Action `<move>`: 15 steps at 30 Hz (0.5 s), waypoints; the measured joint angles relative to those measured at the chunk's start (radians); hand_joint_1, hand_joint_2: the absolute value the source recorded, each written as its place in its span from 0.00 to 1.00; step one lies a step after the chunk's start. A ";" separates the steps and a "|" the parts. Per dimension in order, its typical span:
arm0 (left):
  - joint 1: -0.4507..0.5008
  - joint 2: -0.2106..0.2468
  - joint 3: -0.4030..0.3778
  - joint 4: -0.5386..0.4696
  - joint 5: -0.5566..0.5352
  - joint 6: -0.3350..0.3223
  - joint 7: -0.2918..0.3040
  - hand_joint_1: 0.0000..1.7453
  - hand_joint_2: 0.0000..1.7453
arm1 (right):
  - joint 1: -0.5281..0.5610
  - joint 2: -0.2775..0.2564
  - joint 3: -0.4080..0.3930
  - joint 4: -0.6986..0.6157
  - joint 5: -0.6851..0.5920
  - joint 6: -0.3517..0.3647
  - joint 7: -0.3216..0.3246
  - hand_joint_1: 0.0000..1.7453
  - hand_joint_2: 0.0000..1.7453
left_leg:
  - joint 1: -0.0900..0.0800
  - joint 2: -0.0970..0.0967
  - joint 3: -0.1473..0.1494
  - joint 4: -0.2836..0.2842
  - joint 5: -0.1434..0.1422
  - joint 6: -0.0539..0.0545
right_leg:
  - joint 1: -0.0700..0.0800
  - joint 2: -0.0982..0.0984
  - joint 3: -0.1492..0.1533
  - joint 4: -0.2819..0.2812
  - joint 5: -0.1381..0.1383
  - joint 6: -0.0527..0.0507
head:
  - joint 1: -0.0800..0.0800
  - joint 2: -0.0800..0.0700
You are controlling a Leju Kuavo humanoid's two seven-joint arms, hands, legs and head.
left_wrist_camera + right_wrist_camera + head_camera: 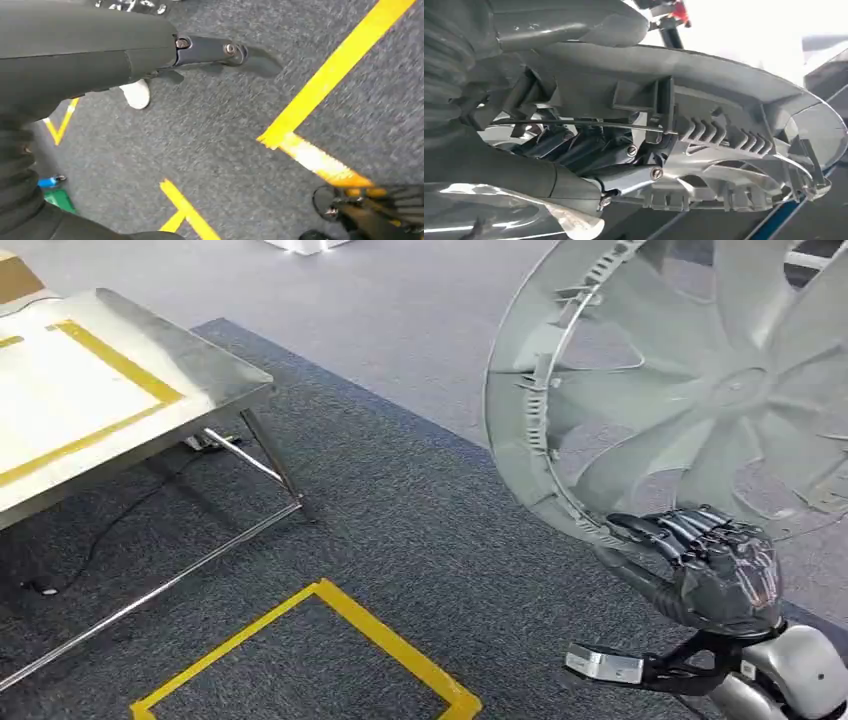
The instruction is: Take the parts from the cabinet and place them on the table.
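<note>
Right hand (725,575), at about four o'clock in the head view, has its dark fingers (665,532) curled over the lower rim of a large grey wheel cover (690,390), which stands upright in the air filling the two o'clock area, well apart from the steel tabletop (215,375) at ten o'clock with its yellow tape outline. Yellow floor tape (390,640) marks a square on the grey carpet at six o'clock. Left hand (90,55) hangs over the carpet with its thumb straight and nothing visibly in it, though I cannot tell how its other fingers lie.
</note>
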 joint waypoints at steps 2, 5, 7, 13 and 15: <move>0.004 0.001 0.000 0.000 0.000 0.000 0.000 0.00 1.00 | -0.004 0.000 0.001 0.000 0.000 0.003 0.000 1.00 1.00 | 0.002 -0.029 0.013 -0.024 0.003 0.002 | 0.003 -0.028 0.021 -0.013 -0.005 0.010 | -0.002 0.000; 0.001 -0.002 -0.001 0.000 -0.002 -0.003 -0.002 0.00 1.00 | -0.013 0.000 0.001 0.003 0.003 0.006 0.000 1.00 1.00 | 0.023 -0.070 0.034 -0.048 0.015 0.006 | -0.006 0.110 -0.046 0.117 -0.068 0.014 | 0.004 0.000; -0.003 -0.005 -0.002 0.000 -0.006 -0.005 -0.003 0.00 1.00 | -0.013 0.000 0.002 0.006 0.008 0.006 0.004 1.00 1.00 | 0.024 -0.102 0.035 -0.047 0.013 0.007 | -0.008 0.128 -0.135 0.256 -0.109 0.021 | 0.007 0.000; 0.000 -0.005 -0.005 0.000 -0.011 -0.016 -0.008 0.00 1.00 | -0.020 0.000 0.004 0.011 0.010 0.008 0.005 1.00 1.00 | 0.034 -0.193 0.032 -0.010 -0.015 -0.025 | -0.031 0.231 -0.078 0.025 0.051 0.049 | 0.016 0.000; 0.000 -0.005 -0.008 0.000 -0.011 -0.014 -0.009 0.00 1.00 | -0.018 0.000 0.003 0.012 0.012 0.010 0.004 1.00 1.00 | 0.039 -0.215 0.018 -0.004 -0.014 -0.034 | -0.029 0.216 -0.066 0.017 0.044 0.027 | 0.014 0.000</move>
